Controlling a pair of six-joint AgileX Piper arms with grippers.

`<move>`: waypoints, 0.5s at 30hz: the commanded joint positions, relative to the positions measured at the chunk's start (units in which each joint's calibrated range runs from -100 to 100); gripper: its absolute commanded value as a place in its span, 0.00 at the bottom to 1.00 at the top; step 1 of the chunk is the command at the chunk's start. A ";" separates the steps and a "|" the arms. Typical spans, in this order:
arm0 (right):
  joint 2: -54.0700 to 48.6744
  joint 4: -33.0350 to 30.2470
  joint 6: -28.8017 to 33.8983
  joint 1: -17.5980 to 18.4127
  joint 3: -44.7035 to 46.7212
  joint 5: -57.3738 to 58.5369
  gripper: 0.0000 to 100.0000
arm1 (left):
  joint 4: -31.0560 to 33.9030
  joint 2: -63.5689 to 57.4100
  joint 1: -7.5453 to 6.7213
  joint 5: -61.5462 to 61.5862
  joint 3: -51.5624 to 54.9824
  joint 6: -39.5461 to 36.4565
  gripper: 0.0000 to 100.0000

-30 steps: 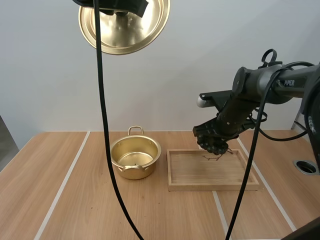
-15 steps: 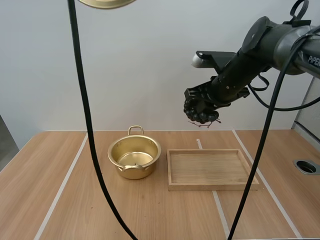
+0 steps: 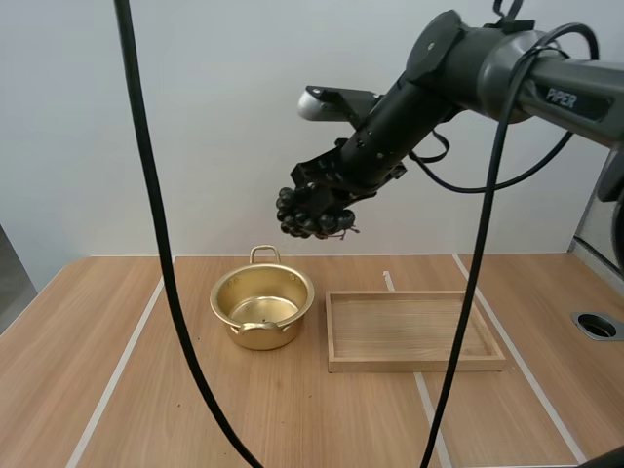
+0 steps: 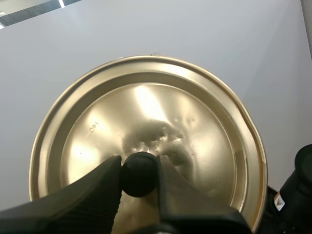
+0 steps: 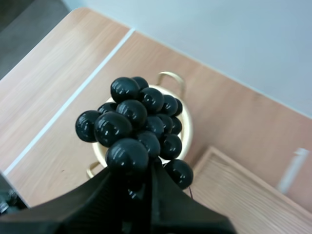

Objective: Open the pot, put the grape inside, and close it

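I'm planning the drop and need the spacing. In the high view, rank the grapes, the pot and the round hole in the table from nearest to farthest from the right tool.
1. grapes: pinched in the right tool, up in the air.
2. pot: open, on the table below and slightly to the left.
3. round hole: at the table's far right edge.

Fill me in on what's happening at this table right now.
The right gripper is shut on the bunch of grapes and holds it up in the air, roughly above the open pot. The left gripper pinches the lid by its black knob, well clear of the pot. The pot stands on the table beside a wooden tray. The grapes are not in the pot yet.
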 commanded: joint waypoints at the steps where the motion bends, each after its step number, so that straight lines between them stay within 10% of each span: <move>1: 1.72 -0.68 0.85 2.01 -0.57 0.40 0.00 | -0.21 -0.18 -0.14 -0.28 -0.46 -0.54 0.00; 15: 10.86 -3.31 1.57 5.61 -0.57 0.40 0.00 | 2.20 -0.18 -0.14 -0.28 -0.46 -0.24 0.00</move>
